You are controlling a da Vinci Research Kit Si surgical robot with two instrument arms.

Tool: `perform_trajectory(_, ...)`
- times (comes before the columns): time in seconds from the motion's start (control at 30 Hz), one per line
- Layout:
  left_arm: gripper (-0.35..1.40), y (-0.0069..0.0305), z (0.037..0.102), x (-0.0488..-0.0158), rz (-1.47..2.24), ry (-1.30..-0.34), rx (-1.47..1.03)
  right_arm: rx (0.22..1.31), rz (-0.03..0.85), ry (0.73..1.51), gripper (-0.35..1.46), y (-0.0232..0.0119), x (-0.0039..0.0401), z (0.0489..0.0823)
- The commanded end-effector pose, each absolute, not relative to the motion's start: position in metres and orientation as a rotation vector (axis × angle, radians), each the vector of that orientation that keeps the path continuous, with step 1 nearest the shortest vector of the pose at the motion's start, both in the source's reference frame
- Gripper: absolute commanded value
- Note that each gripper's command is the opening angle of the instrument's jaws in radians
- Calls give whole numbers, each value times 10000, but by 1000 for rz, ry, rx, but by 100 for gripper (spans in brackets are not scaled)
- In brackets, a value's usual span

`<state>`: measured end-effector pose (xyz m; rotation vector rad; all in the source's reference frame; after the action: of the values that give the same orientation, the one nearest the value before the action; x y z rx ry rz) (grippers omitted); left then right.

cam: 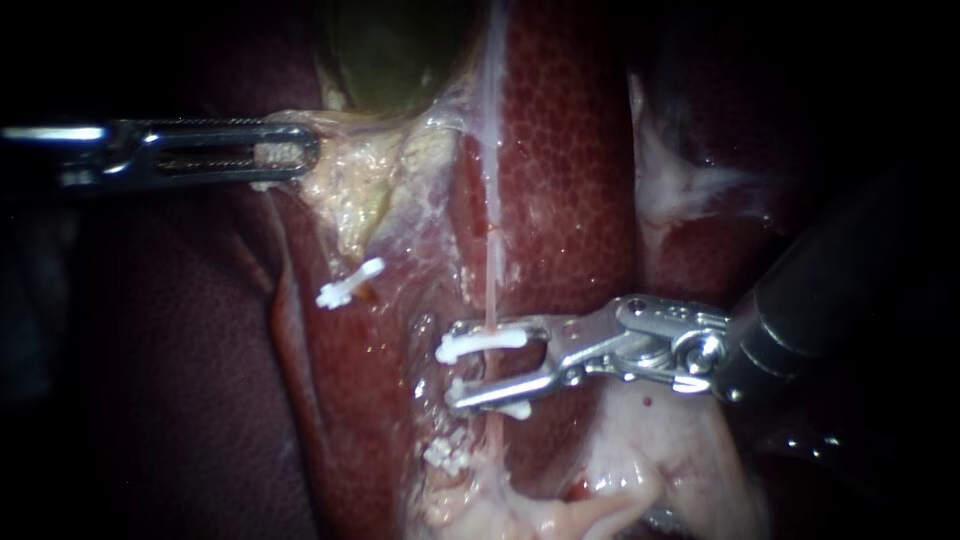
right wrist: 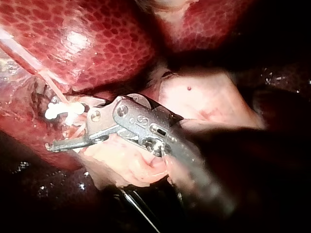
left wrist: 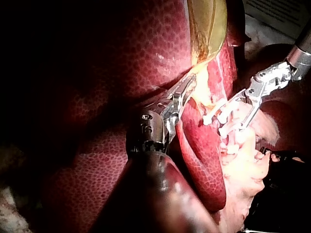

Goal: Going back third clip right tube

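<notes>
The right tube (cam: pixel 493 270) is a thin pink strand running down over the liver (cam: pixel 570 150). My right instrument (cam: pixel 462 365) comes in from the right, its jaws open with the tube passing through the gap. One white clip (cam: pixel 480 343) sits on the tube along the upper jaw, and another clip (cam: pixel 512 407) lies just under the lower jaw. A third clip (cam: pixel 445 455) is lower still. My left instrument (cam: pixel 300 152) is shut on yellowish tissue at the neck of the gallbladder (cam: pixel 390 50). The right wrist view shows the open jaws (right wrist: pixel 68 131) beside a clip (right wrist: pixel 60 110).
A further white clip (cam: pixel 350 283) sits on the left tube, between the two instruments. Pale fatty tissue (cam: pixel 640 470) lies under the right instrument's shaft. In the left wrist view my left instrument (left wrist: pixel 182 94) holds tissue below the gallbladder (left wrist: pixel 206 24), with the right instrument (left wrist: pixel 238 114) beyond it.
</notes>
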<state>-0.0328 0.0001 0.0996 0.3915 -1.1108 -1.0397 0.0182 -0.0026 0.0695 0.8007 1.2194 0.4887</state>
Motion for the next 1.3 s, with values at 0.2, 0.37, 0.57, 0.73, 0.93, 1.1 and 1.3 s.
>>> perform_trajectory(0.2, -27, 1, 996, -328, -1040, -1111, 392, 732, 519, 1217, 60, -7, 169, 704)
perform_trajectory(0.37, -23, 1, 996, -328, -1040, -1111, 392, 719, 517, 1217, 60, 4, 149, 715)
perform_trajectory(0.57, -23, 1, 995, -328, -1039, -1111, 392, 707, 487, 1225, 60, 3, 128, 705)
perform_trajectory(0.73, -23, 0, 995, -327, -1040, -1111, 392, 673, 462, 1235, 60, 10, 101, 682)
perform_trajectory(0.93, -23, 0, 995, -328, -1040, -1111, 391, 652, 414, 1275, 60, 28, 76, 635)
perform_trajectory(1.1, -23, -1, 996, -331, -1041, -1111, 389, 624, 380, 1303, 60, 41, 74, 595)
perform_trajectory(1.3, -23, -6, 1004, -336, -1041, -1111, 380, 599, 353, 1319, 60, 42, 78, 579)
